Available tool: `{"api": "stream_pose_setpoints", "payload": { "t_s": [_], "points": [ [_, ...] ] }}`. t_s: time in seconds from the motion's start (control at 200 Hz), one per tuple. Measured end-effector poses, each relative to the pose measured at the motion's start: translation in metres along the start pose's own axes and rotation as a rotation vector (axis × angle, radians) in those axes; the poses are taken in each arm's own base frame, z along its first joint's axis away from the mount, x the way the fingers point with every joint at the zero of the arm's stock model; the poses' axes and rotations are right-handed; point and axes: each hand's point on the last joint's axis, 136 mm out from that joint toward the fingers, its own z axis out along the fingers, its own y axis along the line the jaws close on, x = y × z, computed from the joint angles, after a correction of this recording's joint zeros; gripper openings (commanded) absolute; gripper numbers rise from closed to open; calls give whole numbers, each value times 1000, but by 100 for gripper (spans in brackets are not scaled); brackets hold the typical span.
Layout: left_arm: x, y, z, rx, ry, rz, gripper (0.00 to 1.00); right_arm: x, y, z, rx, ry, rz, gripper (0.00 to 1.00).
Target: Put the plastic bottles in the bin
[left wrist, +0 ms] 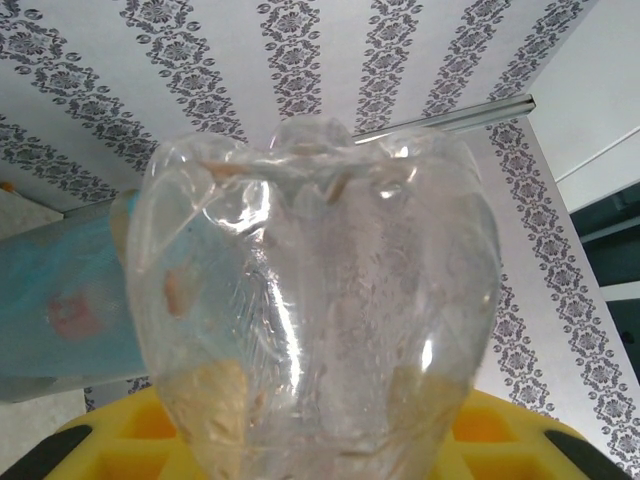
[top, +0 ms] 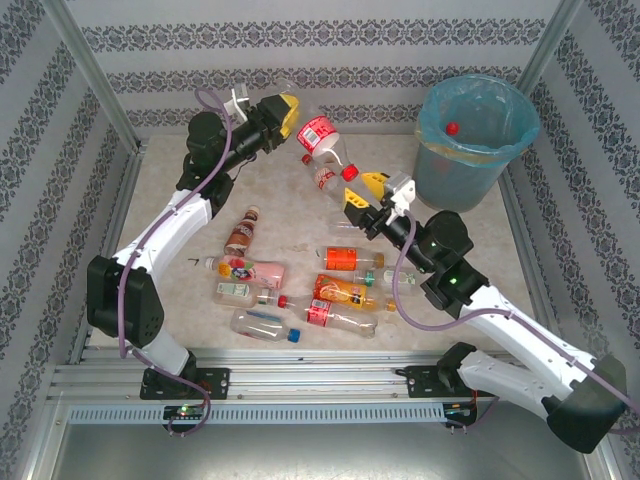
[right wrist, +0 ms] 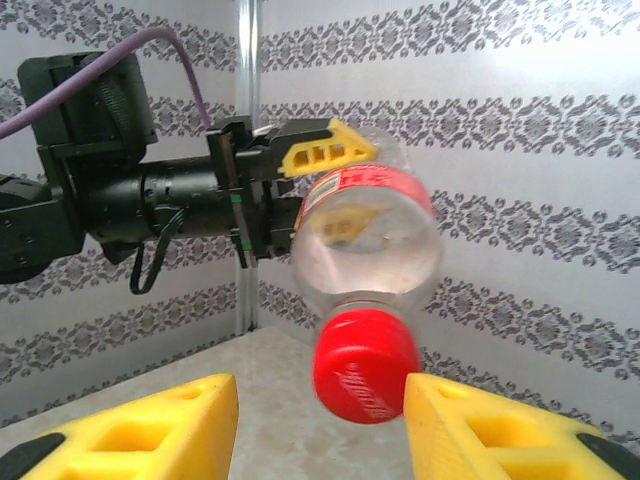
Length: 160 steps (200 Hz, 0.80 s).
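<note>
Remaining on table: about eight plastic bottles (top: 345, 292) lay loose in a cluster on the table (top: 290, 215), in front of the arm bases and well apart from the bin (top: 470, 175).
Bin: stood in the far right corner, with a light-blue liner. One red spot (top: 452, 128) showed inside, judged to be the cap of a bottle already deposited.
Bottle in hand: a red-labelled bottle (top: 316, 132) (right wrist: 365, 235) was held in the air over the far half of the table, its red cap (right wrist: 365, 365) pointing at the right arm.
Left gripper (top: 288, 118): pinched on the base end of that bottle.
Right gripper (top: 362, 190): fingers (right wrist: 150, 430) were spread, just short of the cap, touching nothing.
Progress: judged early, with most of the lot left to move. This piece looked to be at a handover.
Hidden: the bin floor was out of sight, so its count was unknown. A second red label beside the cap in the top view could not be assigned to any one bottle. The far finger of the left gripper sat behind the bottle.
</note>
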Motion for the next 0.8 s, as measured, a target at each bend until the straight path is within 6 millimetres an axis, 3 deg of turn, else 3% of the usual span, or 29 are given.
{"api": "stream_pose_setpoints", "payload": {
  "t_s": [0.21, 0.52, 0.799],
  "points": [
    [1, 0, 0, 1, 9, 0, 26, -2, -1, -1, 7, -6, -7, 48],
    [0, -2, -2, 3, 14, 4, 26, 16, 4, 13, -3, 29, 4, 46],
    [-7, 0, -8, -2, -18, 4, 25, 13, 4, 22, 17, 11, 10, 48]
  ]
}}
